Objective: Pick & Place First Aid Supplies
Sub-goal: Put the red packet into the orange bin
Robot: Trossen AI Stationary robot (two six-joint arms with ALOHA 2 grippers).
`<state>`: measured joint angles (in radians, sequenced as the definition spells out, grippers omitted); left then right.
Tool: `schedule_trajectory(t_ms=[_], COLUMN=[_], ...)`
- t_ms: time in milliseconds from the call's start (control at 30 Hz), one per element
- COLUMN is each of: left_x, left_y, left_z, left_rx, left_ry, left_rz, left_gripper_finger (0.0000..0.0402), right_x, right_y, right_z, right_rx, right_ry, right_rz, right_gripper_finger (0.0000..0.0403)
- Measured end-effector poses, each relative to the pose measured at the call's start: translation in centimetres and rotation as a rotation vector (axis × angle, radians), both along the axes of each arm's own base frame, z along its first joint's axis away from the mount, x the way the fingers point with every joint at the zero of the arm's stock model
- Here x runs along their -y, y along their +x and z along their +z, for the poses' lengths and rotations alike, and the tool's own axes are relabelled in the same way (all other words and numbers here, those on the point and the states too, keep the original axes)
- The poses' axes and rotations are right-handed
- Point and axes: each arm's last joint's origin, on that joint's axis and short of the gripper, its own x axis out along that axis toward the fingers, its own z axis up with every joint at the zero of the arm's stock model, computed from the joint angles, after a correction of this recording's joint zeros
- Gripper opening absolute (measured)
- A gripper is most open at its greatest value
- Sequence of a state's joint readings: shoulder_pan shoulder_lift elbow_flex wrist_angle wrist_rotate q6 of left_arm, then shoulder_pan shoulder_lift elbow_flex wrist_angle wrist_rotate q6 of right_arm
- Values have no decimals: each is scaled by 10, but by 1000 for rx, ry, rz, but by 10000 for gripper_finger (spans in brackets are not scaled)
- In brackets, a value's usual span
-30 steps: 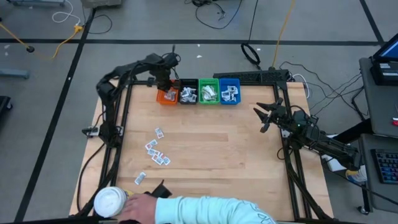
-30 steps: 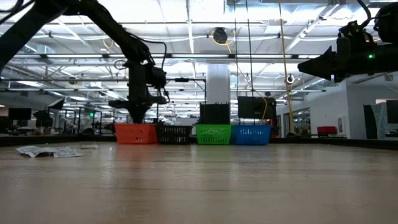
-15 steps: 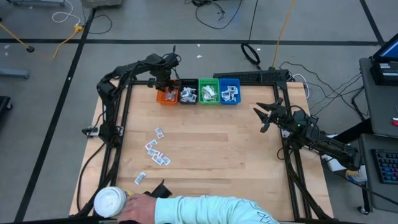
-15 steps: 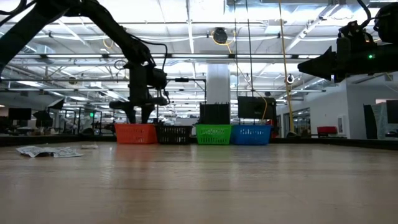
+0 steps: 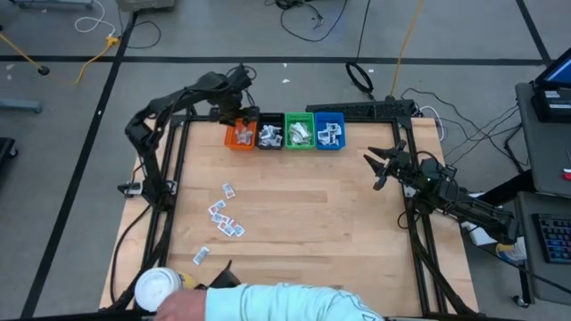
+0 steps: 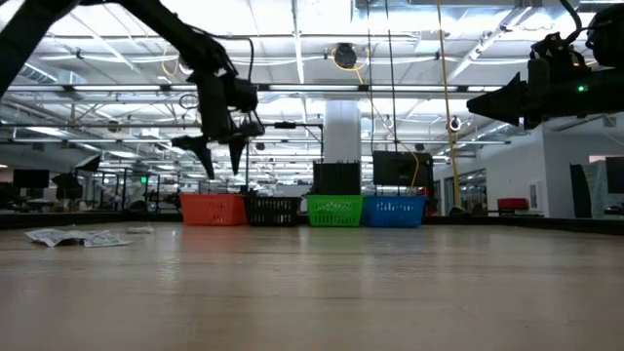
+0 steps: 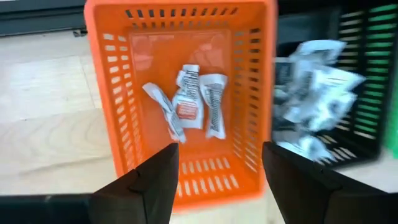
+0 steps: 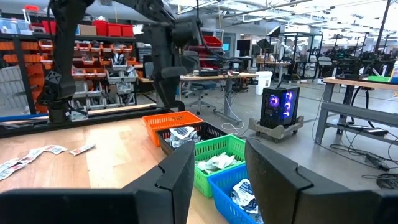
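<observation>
My left gripper (image 5: 234, 112) hangs open above the orange bin (image 5: 239, 136) at the table's far edge, fingers pointing down, with nothing between them (image 7: 217, 180). Three white packets (image 7: 196, 102) lie flat on the orange bin's floor. Several more packets (image 5: 225, 214) lie loose on the wood at the table's left middle. Other packets fill the black bin (image 5: 269, 134), the green bin (image 5: 299, 132) and the blue bin (image 5: 329, 131). My right gripper (image 5: 375, 169) waits open and level over the table's right side, holding nothing.
The four bins stand in one row along the far edge. A person's pale green sleeve (image 5: 294, 303) reaches over the near edge beside a white-lidded round tub (image 5: 158, 287). Bare wood (image 5: 339, 223) spans the table's middle and right.
My left gripper has opened and risen straight up out of the orange bin; its fingertips now hang clear above the bin's rim. The person's arm at the near edge has shifted a little.
</observation>
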<state>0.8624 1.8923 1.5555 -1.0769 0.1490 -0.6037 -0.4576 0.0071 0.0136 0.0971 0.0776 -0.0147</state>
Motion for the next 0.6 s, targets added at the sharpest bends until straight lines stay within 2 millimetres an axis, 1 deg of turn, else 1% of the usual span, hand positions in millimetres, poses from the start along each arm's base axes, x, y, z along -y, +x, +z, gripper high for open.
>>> schedule_trajectory(t_ms=[100, 300, 367, 433, 600], left_x=[10, 27, 35, 48, 89], left_y=[1, 2, 4, 5, 5], left_z=[14, 29, 27, 21, 1], left_rx=[6, 3, -10, -17, -29], left_ry=[25, 29, 33, 24, -22], left_rz=[9, -10, -8, -8, 1], left_gripper_finger=[237, 237, 237, 237, 237], right_x=[0, 0, 0, 0, 0], right_y=[0, 0, 0, 0, 0], right_z=[0, 0, 0, 0, 0], right_rx=[0, 0, 0, 0, 0], right_ry=[0, 0, 0, 0, 0], right_rz=[0, 0, 0, 0, 0], right_gripper_finger=[139, 139, 139, 139, 139])
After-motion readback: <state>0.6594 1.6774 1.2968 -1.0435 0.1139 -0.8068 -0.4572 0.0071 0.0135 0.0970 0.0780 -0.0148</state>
